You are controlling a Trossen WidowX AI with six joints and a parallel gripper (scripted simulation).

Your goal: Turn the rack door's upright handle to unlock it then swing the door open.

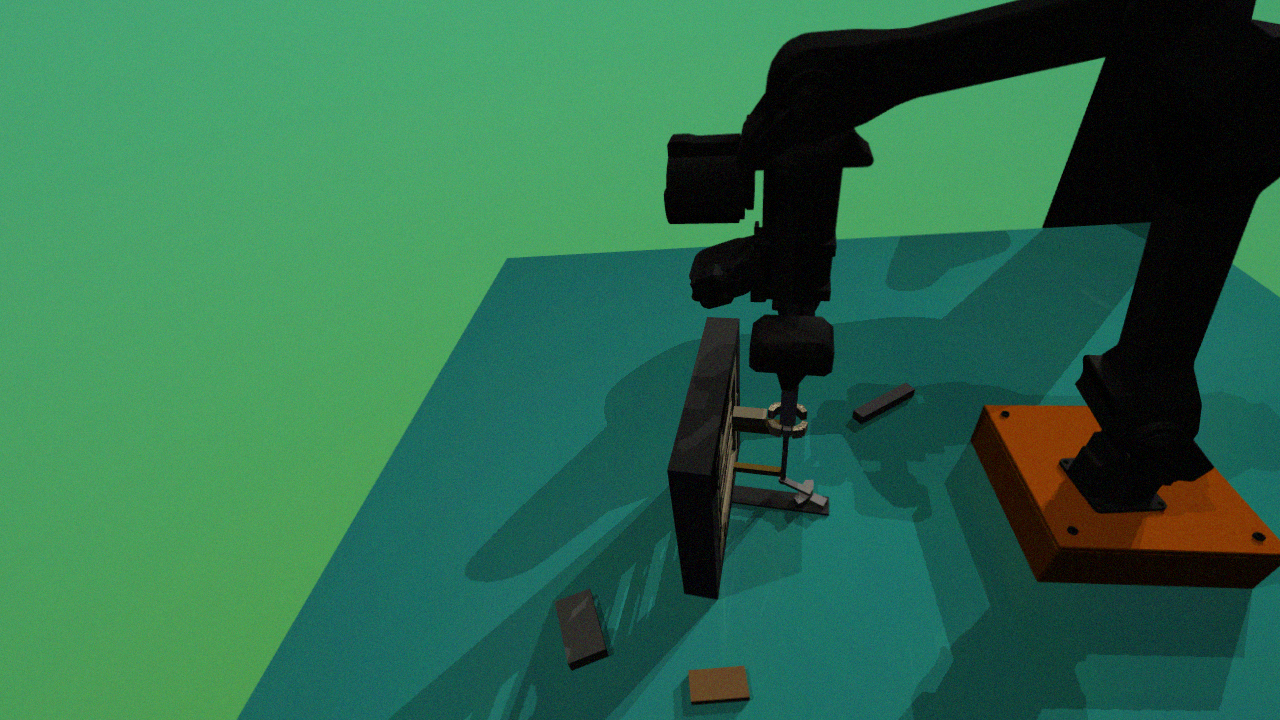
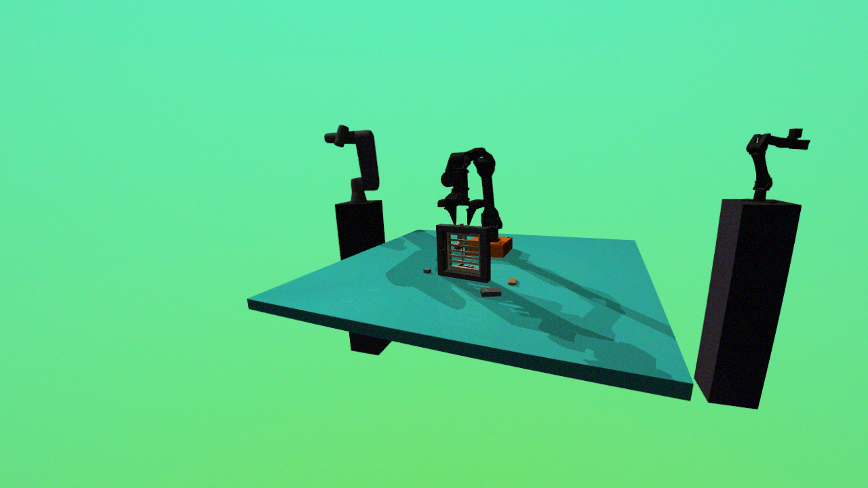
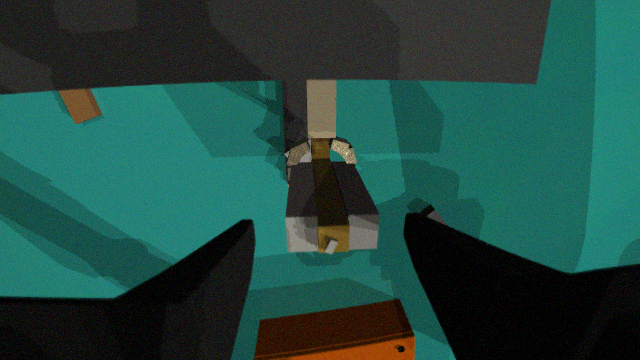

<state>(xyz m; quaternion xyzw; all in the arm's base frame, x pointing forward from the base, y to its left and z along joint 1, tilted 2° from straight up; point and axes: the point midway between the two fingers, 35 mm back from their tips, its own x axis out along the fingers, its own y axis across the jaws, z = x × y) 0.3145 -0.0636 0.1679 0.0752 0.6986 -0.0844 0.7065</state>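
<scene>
From the left in the top view, a dark block [image 1: 581, 628] [image 2: 490, 291] lies on the table, then the door frame [image 1: 704, 402] [image 2: 441, 255] [image 3: 250, 40] stands. Beside it is the upright handle [image 1: 788, 414] [image 2: 461, 236] [image 3: 332, 200], ungrasped, under the opened gripper [image 1: 789, 383] [image 2: 461, 224] [image 3: 330, 227]; rightward lies a dark bar [image 1: 883, 402] [image 2: 427, 270] [image 3: 435, 216].

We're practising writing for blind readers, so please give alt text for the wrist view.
An open gripper's two dark fingers stand on either side of an upright handle, not touching it. Beyond is a dark door frame; below, an orange block.
</scene>
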